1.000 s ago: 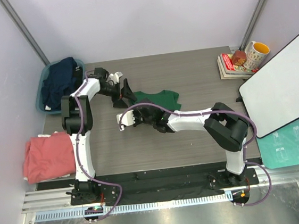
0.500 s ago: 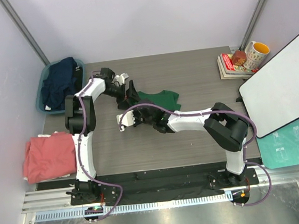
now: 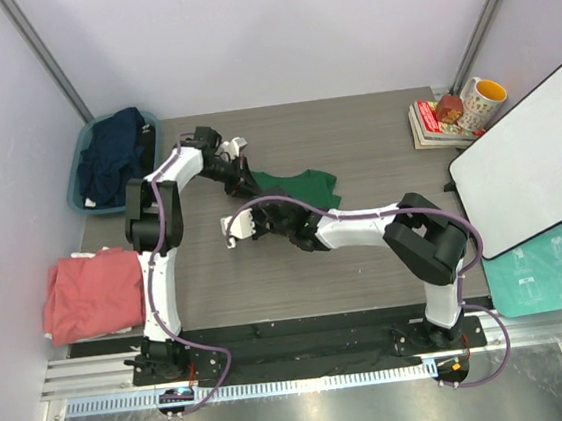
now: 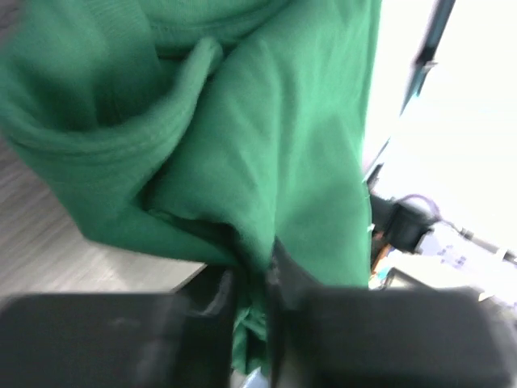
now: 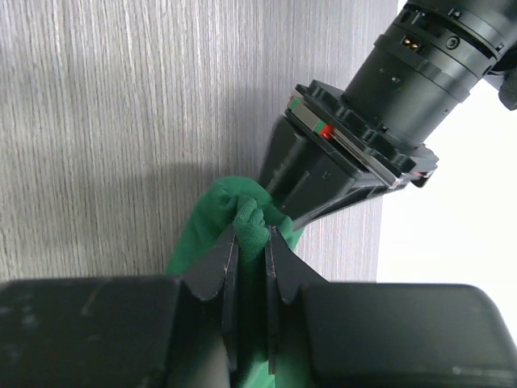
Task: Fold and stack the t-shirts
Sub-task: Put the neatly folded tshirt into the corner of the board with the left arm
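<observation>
**Three views, one shared shirt**

Your top camera looked down from above and behind the near edge, over the whole table (image 3: 373,130). Both wrist cameras sat very close, peering past their own jaws: the left was filled by the green t-shirt (image 4: 275,145), the right faced tabletop. All three shared that shirt.

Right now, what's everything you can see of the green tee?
The green tee is dark green and looks like soft knit cotton. It lies bunched and creased, not flat, near the middle of the grey wood-grain table. A stitched hem curls over in the left wrist view. The left gripper and the right gripper each pinch a fold at its left end, close together.
</observation>
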`<act>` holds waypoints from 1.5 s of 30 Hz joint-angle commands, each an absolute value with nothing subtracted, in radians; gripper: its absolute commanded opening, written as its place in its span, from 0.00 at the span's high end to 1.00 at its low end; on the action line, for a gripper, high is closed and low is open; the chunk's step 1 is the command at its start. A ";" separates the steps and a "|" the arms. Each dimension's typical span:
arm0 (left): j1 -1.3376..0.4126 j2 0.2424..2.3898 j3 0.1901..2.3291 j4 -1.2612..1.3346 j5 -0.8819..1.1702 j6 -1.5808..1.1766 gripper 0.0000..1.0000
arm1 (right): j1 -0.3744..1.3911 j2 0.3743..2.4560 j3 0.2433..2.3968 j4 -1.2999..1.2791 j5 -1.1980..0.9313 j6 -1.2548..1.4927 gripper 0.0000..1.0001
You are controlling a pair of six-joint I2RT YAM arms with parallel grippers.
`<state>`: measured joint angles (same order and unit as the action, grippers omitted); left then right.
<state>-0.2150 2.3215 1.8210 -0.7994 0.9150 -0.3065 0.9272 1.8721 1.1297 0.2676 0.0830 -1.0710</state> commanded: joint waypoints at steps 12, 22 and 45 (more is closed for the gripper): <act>-0.218 2.330 1.924 -0.972 0.948 -0.150 1.00 | 0.888 1.717 1.123 0.218 0.035 -0.975 0.00; -0.189 2.273 1.982 -1.271 0.844 0.113 1.00 | 0.746 1.508 1.131 -0.126 -0.172 -0.759 0.00; 0.047 1.913 1.848 -1.621 0.474 0.478 1.00 | 0.623 1.353 0.940 -0.153 -0.155 -0.963 0.00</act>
